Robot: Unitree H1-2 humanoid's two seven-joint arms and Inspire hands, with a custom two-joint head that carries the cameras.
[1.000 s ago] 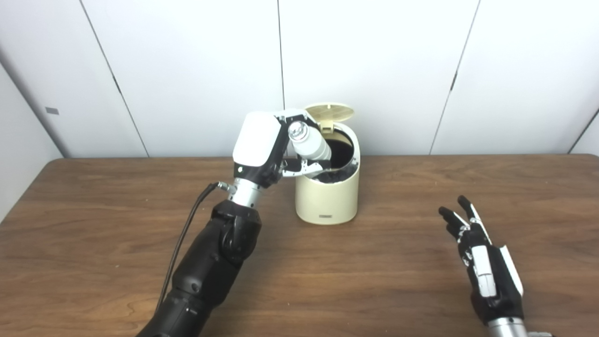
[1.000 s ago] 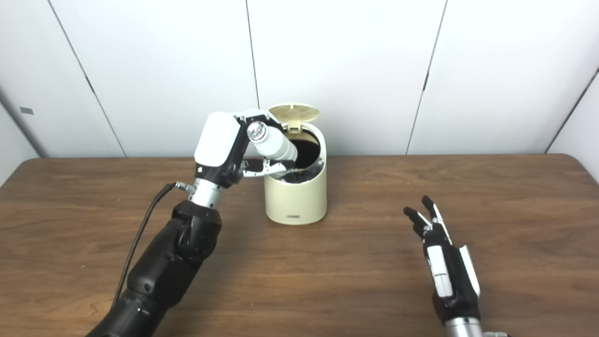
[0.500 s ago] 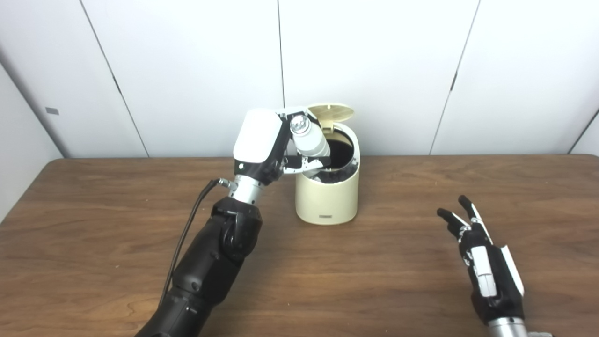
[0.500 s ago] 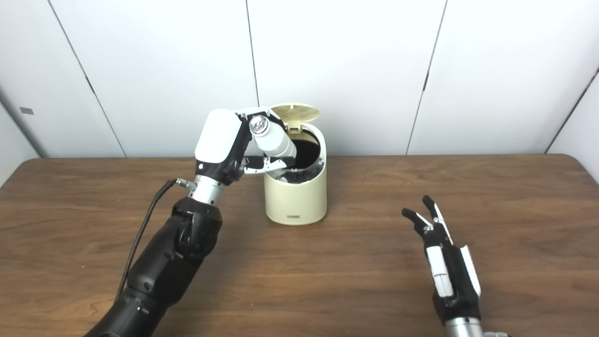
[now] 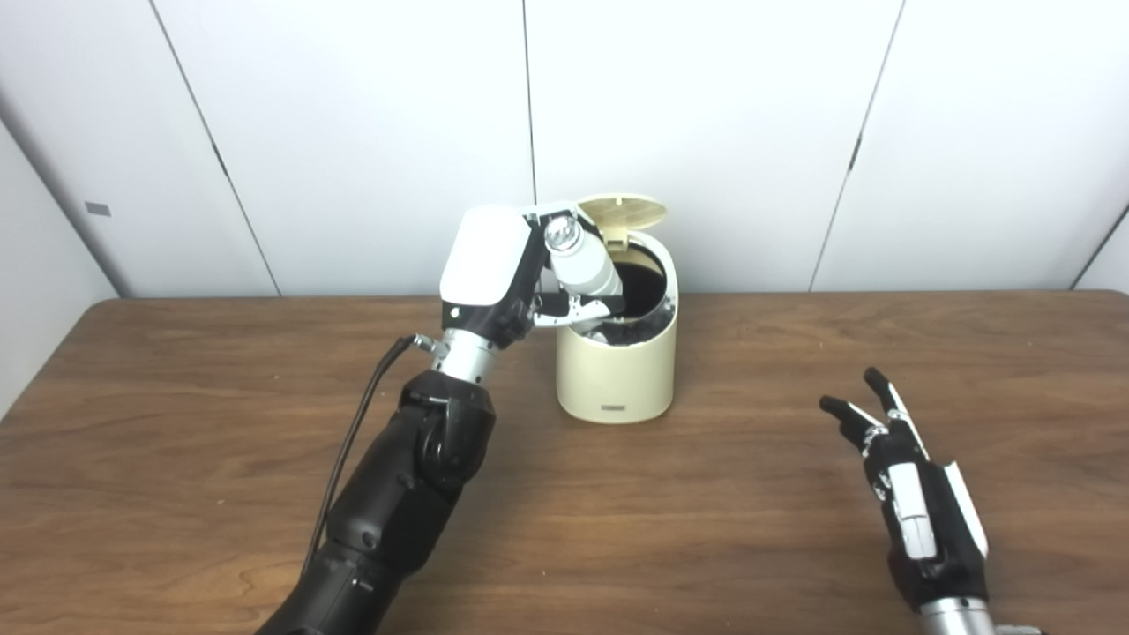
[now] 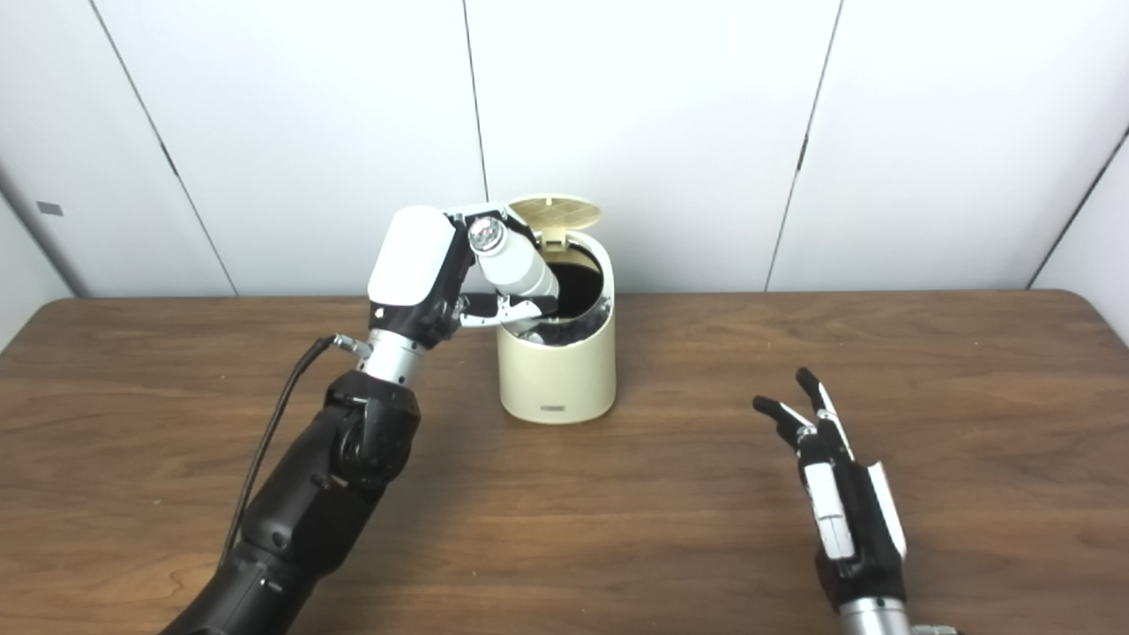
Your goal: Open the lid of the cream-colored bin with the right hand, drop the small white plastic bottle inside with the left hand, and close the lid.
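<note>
Bin (image 5: 617, 370) badge unreadable; left robot hand (image 5: 494, 273) grips bottle (image 5: 584, 265), right robot hand (image 5: 913, 503) splayed empty.

Both arms are clad in glossy black shells with silver metal wrist collars. The left hand (image 5: 494, 273) is backed by a white plate, and a black cable (image 5: 353, 441) is run along its forearm. The right hand (image 5: 917, 511) is built of black fingers with white panels.

the bin (image 5: 617, 370) stands on the table (image 5: 176, 423) near its far edge, lid (image 5: 623, 212) raised behind the opening. the left hand (image 5: 494, 273), left of the bin, holds the bottle (image 5: 584, 266) tilted over the opening. the right hand (image 5: 917, 511) hovers at front right, well apart.
</note>
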